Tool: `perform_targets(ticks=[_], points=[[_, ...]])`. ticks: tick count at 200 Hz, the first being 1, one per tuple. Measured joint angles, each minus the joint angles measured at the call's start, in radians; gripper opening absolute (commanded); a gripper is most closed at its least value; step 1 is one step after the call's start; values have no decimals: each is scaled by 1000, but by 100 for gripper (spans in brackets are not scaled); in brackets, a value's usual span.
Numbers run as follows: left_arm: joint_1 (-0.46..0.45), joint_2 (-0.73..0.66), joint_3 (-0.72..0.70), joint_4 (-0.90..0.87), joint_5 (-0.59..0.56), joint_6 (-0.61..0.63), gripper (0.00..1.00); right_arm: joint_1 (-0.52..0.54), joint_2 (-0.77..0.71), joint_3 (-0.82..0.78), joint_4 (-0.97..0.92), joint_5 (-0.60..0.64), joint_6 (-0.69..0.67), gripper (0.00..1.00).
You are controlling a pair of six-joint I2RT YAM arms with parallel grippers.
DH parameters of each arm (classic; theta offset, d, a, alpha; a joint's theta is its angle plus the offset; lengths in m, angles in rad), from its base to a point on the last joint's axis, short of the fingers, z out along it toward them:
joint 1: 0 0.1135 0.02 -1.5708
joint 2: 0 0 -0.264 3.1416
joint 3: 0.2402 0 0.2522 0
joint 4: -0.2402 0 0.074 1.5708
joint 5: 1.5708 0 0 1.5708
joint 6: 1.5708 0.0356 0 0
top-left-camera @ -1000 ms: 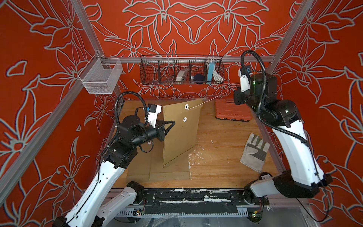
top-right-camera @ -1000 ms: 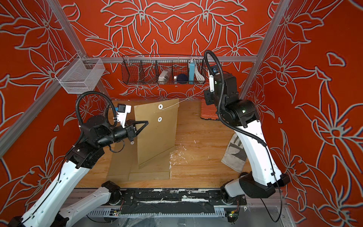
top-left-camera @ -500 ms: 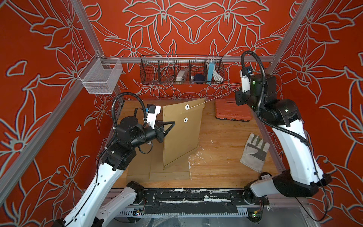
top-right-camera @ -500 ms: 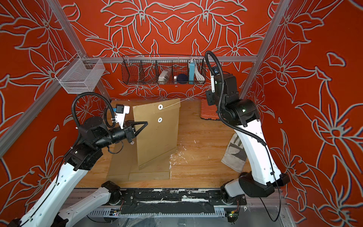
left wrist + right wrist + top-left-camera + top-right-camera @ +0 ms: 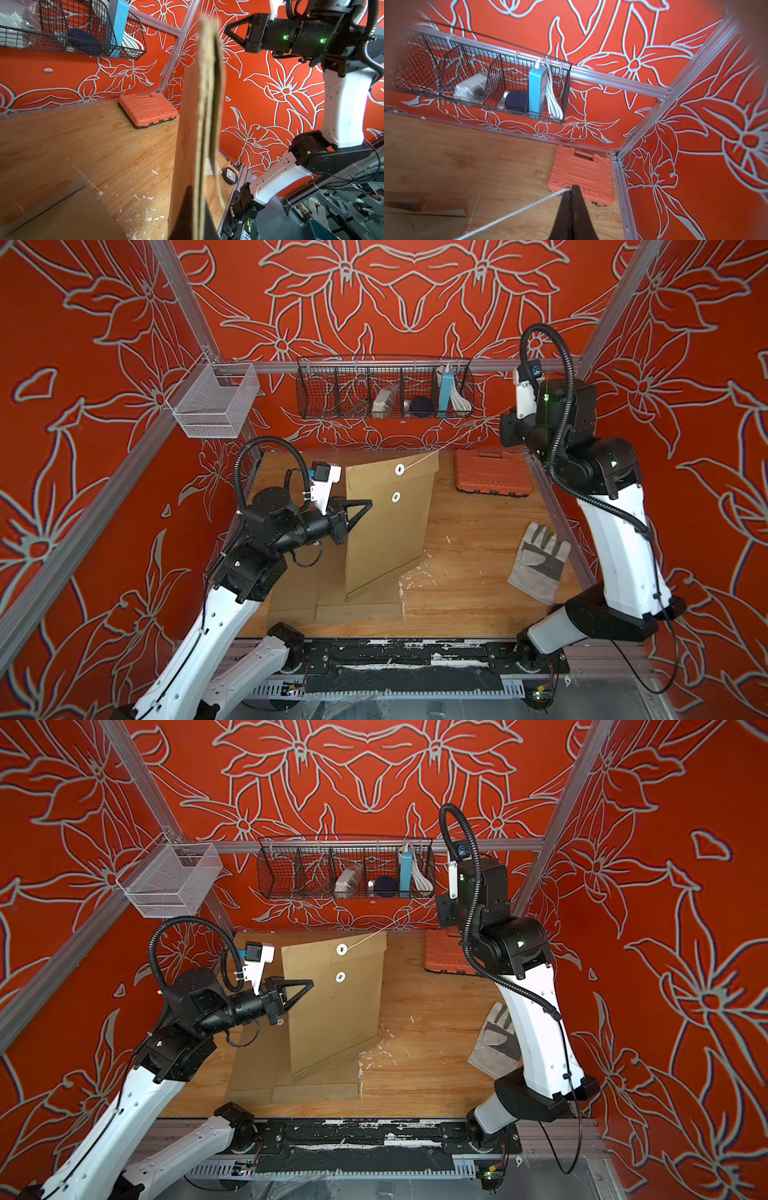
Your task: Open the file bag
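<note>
The file bag (image 5: 386,531) (image 5: 332,1011) is a brown paper envelope held upright above the wooden table. My left gripper (image 5: 369,503) (image 5: 311,983) is shut on its left edge. In the left wrist view the bag's edge (image 5: 207,87) runs up from between the left gripper (image 5: 196,199) fingers. Two white round discs sit near the top, the upper (image 5: 400,469) and the lower (image 5: 396,497). A white string (image 5: 457,439) (image 5: 508,216) runs taut from the upper disc to my right gripper (image 5: 512,411) (image 5: 439,898) (image 5: 572,188), which is shut on its end, high at the back right.
An orange tool case (image 5: 492,472) (image 5: 579,174) lies at the back right, and a work glove (image 5: 540,560) at the right. A black wire basket (image 5: 384,391) and a white mesh basket (image 5: 212,402) hang on the walls. Flat brown sheets (image 5: 299,593) lie under the bag.
My right gripper has drawn the string a little farther up and to the right. The bag stays upright in my left gripper, shifted only slightly.
</note>
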Motion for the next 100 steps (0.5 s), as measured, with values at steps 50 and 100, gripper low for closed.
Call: perform_targets(ticks=[50,100], points=[[0,2,0,3,49,0,0,0,77,133,-7,-81,-11,0],[0,24,0,3,142,0,0,0,131,138,3,-200,-36,0]])
